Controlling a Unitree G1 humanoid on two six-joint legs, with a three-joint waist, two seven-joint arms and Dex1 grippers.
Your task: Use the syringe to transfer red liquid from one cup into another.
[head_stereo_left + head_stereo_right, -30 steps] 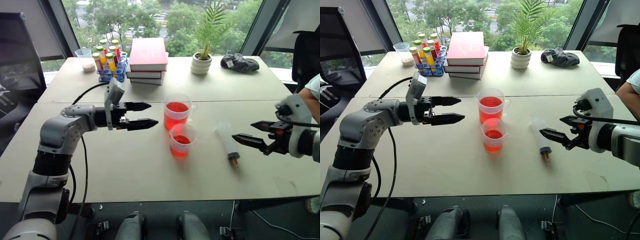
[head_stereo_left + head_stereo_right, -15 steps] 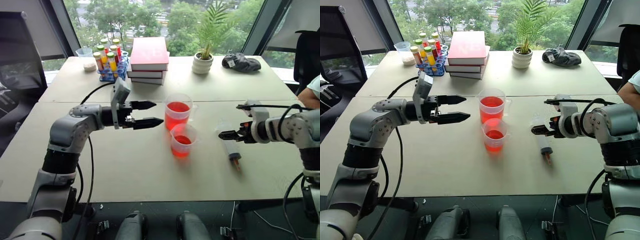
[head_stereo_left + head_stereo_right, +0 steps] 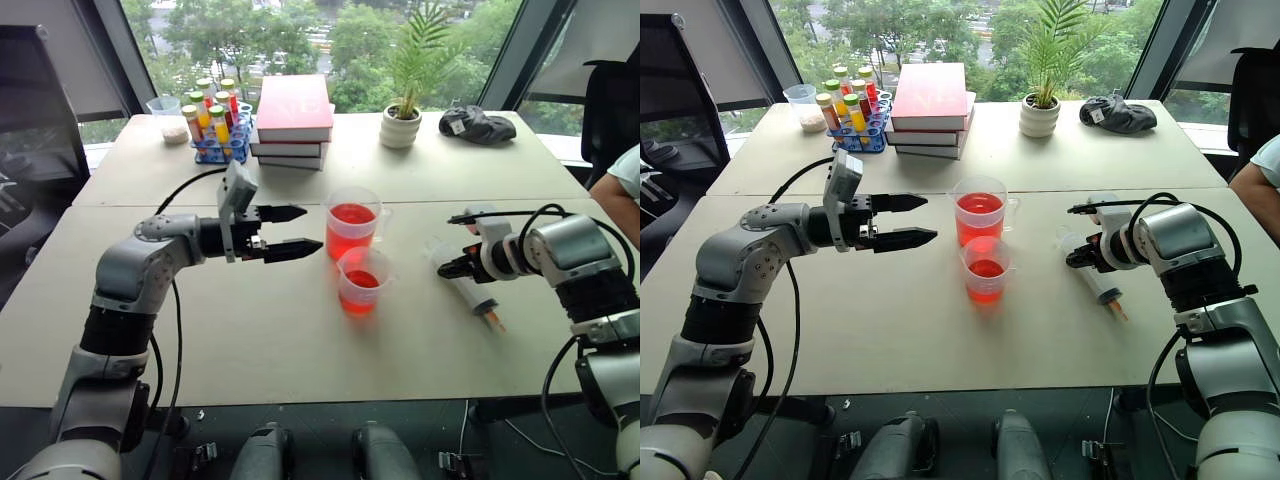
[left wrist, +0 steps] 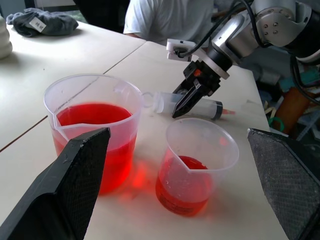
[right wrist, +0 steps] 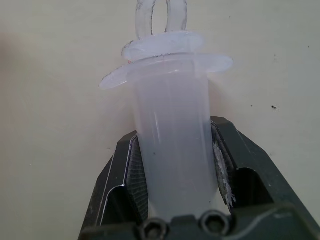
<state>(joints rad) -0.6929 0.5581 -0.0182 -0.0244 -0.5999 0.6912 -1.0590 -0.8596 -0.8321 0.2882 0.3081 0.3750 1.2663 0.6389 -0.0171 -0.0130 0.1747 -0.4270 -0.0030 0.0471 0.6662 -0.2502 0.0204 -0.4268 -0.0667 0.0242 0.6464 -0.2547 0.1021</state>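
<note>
The syringe (image 3: 472, 291) lies on the table right of the cups, its orange tip toward the front edge. My right gripper (image 3: 453, 268) is shut on its clear barrel (image 5: 172, 135), one pad (image 5: 131, 175) on each side just below the flange. The taller cup (image 3: 353, 222) holds red liquid (image 4: 90, 117) well over halfway up. The shorter cup (image 3: 363, 281) stands just in front of it with a little red liquid (image 4: 182, 175). My left gripper (image 3: 305, 228) hangs open to the left of the taller cup, pointing at it, holding nothing.
At the back of the table are a stack of red books (image 3: 293, 120), a rack of capped bottles (image 3: 220, 125), a small cup (image 3: 170, 112), a potted plant (image 3: 403, 118) and a dark cloth (image 3: 478, 124). A person's arm (image 3: 620, 185) shows at the right edge.
My right gripper came forward and down onto the syringe and shut on its barrel. The syringe's orange tip swung a little to the right. The left arm stayed put.
</note>
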